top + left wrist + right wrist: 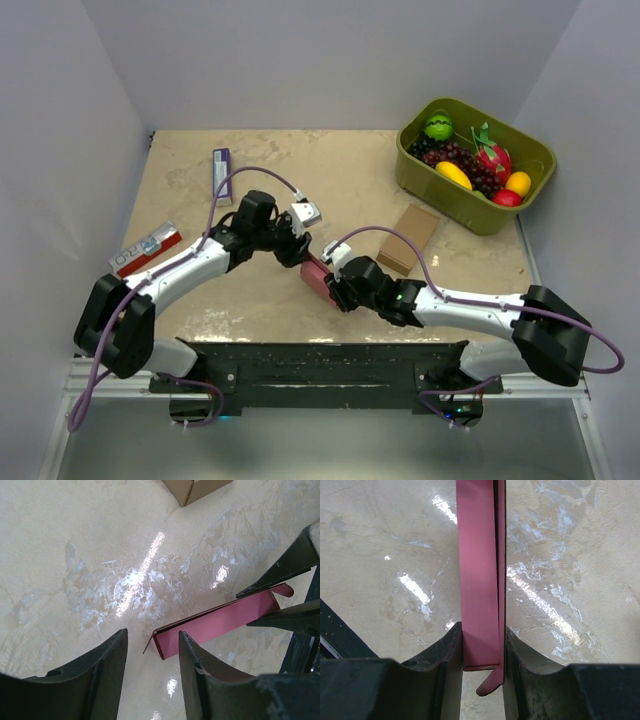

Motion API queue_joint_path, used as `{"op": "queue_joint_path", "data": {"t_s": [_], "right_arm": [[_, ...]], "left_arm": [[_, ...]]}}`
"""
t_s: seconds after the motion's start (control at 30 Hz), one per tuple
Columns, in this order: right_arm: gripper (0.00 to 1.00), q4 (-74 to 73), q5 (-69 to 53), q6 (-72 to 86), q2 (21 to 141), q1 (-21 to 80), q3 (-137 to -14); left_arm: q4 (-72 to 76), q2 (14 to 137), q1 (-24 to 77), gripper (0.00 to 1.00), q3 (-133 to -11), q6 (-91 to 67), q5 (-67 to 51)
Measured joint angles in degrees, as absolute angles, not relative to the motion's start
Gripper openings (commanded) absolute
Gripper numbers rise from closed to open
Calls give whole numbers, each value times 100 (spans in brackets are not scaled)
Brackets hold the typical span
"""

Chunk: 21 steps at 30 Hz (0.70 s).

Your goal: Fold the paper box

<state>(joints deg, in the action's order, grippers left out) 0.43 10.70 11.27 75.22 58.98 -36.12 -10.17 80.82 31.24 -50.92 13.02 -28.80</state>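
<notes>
Pink card, the paper box (318, 280) sits just toward six o'clock from the middle of the table (200, 170). The right claw (482, 642) pinches it edge-on, likely to press its folded panels together. At eleven o'clock of the box, the left claw (150, 655) stands spread and empty, just off the free end, seemingly placed to work a flap.

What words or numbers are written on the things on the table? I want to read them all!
Nothing here can be read as words.
red-and-white packet: it has printing, but too small and blurred to read.
purple-and-white packet: printing too small to read.
paper box: plain pink, no writing shows.
brown cardboard box: no writing shows.
</notes>
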Motion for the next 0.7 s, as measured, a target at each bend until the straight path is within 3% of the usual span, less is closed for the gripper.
{"op": "queue_joint_path", "data": {"t_s": [0.53, 0.7], "right_arm": [[22, 3, 895, 1000, 7550, 5898, -3675], [22, 3, 880, 1000, 7568, 5898, -3675]], "left_arm": [[-1356, 7990, 3116, 52, -5179, 1441, -2506], [-1531, 7990, 2969, 46, -5188, 1525, -2534]]}}
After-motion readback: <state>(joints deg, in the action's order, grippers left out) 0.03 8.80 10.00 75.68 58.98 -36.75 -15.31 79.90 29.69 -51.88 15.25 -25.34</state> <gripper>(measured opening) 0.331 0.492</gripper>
